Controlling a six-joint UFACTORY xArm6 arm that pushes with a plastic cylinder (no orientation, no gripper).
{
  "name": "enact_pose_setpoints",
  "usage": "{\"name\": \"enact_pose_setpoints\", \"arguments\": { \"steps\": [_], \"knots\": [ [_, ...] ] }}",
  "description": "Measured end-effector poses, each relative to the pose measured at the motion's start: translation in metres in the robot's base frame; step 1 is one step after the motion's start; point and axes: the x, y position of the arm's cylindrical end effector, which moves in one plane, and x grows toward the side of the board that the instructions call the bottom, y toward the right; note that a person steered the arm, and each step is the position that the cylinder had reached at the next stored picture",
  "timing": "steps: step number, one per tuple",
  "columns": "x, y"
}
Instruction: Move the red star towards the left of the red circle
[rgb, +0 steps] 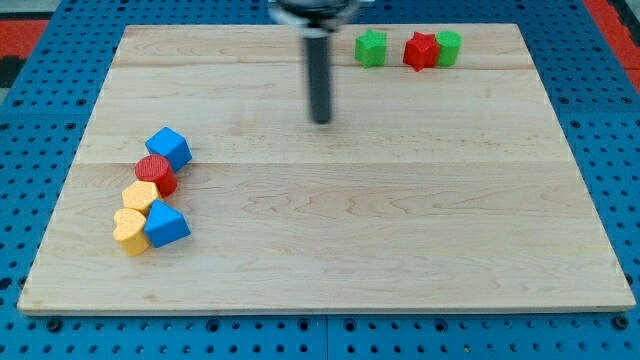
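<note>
red star (420, 50) far from red circle (157, 172), not moved yet | my tip (321, 120) touches no block | tool: plain rod, nothing to open or close

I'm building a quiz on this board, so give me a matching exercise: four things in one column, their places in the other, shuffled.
Things:
1. red star
2. red circle
3. my tip
4. green star

Places:
A. in the cluster at the view's left, just below the blue cube
B. on bare board near the top centre, touching no block
C. alone, left of the other two top blocks
D. against the green cylinder at the view's top right

Pairs: 1-D, 2-A, 3-B, 4-C
</note>
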Motion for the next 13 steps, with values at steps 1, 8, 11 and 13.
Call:
{"name": "enact_pose_setpoints", "arguments": {
  "steps": [1, 8, 11, 13],
  "knots": [
    [-0.035, 0.105],
    [-0.133, -0.043],
    [-0.114, -0.003],
    [-0.083, -0.063]
  ]
}}
